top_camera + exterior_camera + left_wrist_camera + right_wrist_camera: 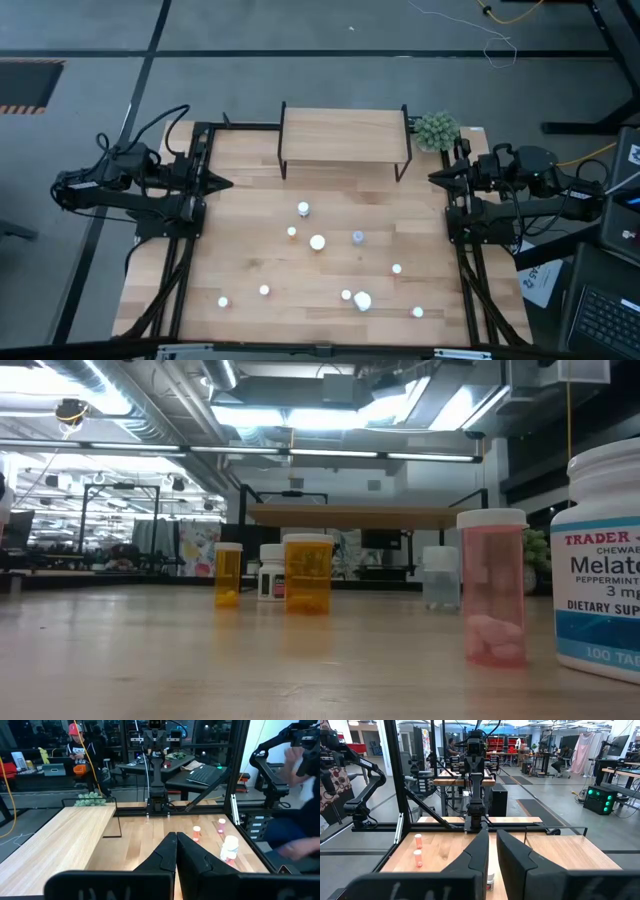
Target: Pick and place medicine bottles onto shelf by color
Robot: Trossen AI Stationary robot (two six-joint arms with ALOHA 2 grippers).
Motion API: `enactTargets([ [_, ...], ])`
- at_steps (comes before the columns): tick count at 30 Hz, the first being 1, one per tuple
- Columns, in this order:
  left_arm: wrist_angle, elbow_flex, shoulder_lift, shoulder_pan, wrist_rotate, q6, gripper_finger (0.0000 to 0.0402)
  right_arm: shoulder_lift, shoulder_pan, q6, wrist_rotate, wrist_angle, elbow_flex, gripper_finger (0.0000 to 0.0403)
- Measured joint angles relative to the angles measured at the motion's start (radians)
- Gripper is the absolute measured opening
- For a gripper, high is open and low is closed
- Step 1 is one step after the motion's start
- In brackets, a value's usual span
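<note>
Currently: shelf (343, 130) bare at the table's (250, 200) far edge, bottles (318, 242) scattered mid-table, left gripper (226, 183) jaws closed and empty, right gripper (436, 177) jaws slightly parted and empty; you should open wide, descend squarely over one cap, and sort by color.

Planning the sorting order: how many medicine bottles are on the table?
10 medicine bottles. Four central; one right of them; two front-left; three front-right. The shelf holds none; some may hide behind others.
</note>
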Motion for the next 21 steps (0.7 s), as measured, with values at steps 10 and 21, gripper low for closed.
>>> enactTargets([
  [10, 0.0, 0.0, 0.0, 0.0, 0.0, 0.0, 0.0, 0.0, 0.0, 0.0, 0.0, 0.0, 0.0, 0.0042],
  [21, 0.0, 0.0, 0.0, 0.0, 0.0, 0.002, 0.0, 0.017, 0.0, -0.033, 0.005, 0.214, 0.0, 0.0042],
])
